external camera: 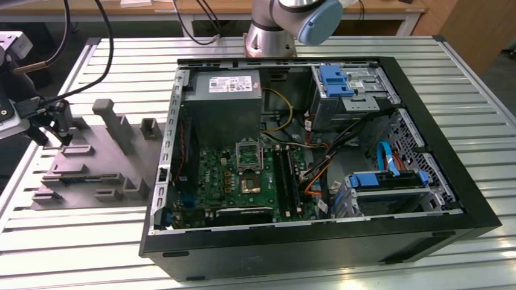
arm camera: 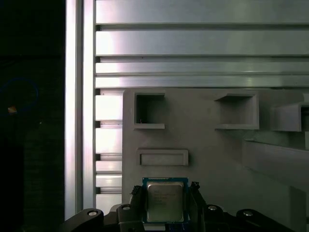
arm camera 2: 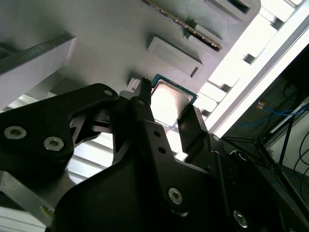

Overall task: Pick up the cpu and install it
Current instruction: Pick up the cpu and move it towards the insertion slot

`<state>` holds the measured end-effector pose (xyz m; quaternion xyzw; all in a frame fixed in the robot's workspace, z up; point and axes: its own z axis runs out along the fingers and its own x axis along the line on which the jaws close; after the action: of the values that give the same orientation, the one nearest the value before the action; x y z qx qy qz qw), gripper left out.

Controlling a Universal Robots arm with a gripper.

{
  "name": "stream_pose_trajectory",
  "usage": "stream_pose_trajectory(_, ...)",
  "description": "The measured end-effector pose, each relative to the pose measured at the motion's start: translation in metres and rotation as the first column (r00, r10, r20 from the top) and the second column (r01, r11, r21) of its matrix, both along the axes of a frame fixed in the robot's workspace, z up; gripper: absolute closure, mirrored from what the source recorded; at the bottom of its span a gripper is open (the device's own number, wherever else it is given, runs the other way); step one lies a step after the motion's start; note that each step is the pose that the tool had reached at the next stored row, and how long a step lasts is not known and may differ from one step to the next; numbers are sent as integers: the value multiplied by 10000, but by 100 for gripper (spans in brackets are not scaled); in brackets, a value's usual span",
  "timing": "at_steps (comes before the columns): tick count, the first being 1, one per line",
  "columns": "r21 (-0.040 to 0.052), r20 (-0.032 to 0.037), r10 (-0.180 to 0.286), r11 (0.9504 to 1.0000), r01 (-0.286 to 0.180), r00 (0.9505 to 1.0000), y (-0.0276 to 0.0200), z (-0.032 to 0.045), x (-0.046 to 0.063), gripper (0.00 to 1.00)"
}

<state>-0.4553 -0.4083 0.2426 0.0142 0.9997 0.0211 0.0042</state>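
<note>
Gripper (arm camera: pixel 165 189) fingers (arm camera 2: pixel 145 116) closed on opposite edges of the cpu (arm camera 2: pixel 171 99), over the grey tray (external camera: pixel 89 175) beside the case (external camera: pixel 322 241).

Nothing here can be read from where I stand. A white label (external camera: pixel 234 84) sits on the grey power supply (external camera: pixel 217 115) in the exterior view, its fine print too small to make out. In the first wrist view the cpu (arm camera: pixel 165 200) carries what seem to be faint lines of lettering on its metal top, none of them legible.
</note>
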Motion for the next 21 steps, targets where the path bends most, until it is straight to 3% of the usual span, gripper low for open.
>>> stream_pose_trajectory(21,-4,0,1,10000,-1,10000,0,45,0,53)
